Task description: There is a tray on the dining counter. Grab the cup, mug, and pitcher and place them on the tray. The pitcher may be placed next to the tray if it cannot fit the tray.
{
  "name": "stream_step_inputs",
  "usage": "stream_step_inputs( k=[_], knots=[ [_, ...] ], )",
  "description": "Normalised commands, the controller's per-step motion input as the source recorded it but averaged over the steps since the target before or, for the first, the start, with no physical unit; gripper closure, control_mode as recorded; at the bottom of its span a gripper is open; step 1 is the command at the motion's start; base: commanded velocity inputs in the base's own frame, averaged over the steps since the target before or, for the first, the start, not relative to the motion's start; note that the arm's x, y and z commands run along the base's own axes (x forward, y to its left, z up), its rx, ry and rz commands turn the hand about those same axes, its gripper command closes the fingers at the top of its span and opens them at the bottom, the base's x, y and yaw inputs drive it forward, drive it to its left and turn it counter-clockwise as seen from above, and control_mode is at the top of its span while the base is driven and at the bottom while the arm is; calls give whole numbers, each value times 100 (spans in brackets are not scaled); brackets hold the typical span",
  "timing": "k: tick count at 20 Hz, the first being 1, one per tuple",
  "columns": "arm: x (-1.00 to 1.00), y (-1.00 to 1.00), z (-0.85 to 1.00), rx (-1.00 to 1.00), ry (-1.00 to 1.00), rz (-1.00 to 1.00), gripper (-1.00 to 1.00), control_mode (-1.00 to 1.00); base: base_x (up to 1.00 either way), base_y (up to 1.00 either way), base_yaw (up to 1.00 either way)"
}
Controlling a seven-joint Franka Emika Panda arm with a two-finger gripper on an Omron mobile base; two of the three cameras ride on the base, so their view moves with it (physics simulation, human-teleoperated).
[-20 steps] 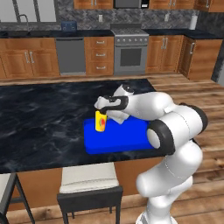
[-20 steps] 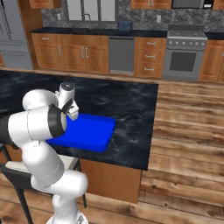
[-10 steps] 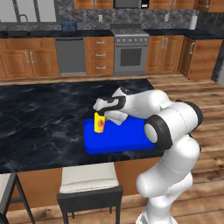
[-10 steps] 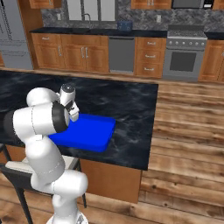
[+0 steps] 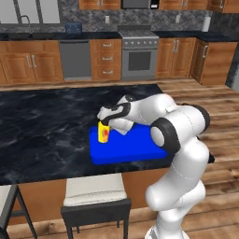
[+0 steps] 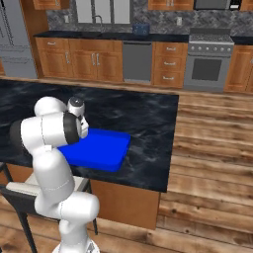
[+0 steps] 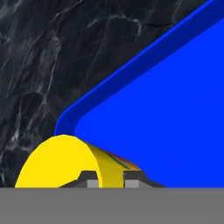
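My gripper (image 5: 105,122) is shut on the yellow cup (image 5: 103,133), gripping its rim from above. The cup is upright at the left end of the blue tray (image 5: 135,150), which lies on the black marble dining counter (image 5: 42,126). I cannot tell whether the cup's base touches the tray. In the hand view the cup (image 7: 61,162) fills the lower left between my fingertips (image 7: 91,180), right over the tray's rounded corner (image 7: 70,118). From the right base view my arm covers the cup, and the tray (image 6: 101,150) shows beyond it. The mug and pitcher are out of view.
A stool (image 5: 93,198) stands at the counter's near edge below the tray, also seen as a stool (image 6: 27,190) behind my arm. The counter's right end (image 6: 170,143) drops to wooden floor. Cabinets and a stove (image 5: 139,56) line the far wall.
The hand has eased the cup slightly down and to the left over the tray's left end. The grip stays shut.
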Motion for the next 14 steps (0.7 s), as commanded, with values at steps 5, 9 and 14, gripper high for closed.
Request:
stream_step_inputs(
  k=[5, 9, 14],
  knots=[
    [16, 3, -2, 0, 0, 0, 100, -100, 0, 0, 0],
    [15, 0, -3, 0, 0, 0, 100, -100, 0, 0, 0],
    [11, 0, -7, 0, 0, 0, 100, -100, 0, 0, 0]
  ],
)
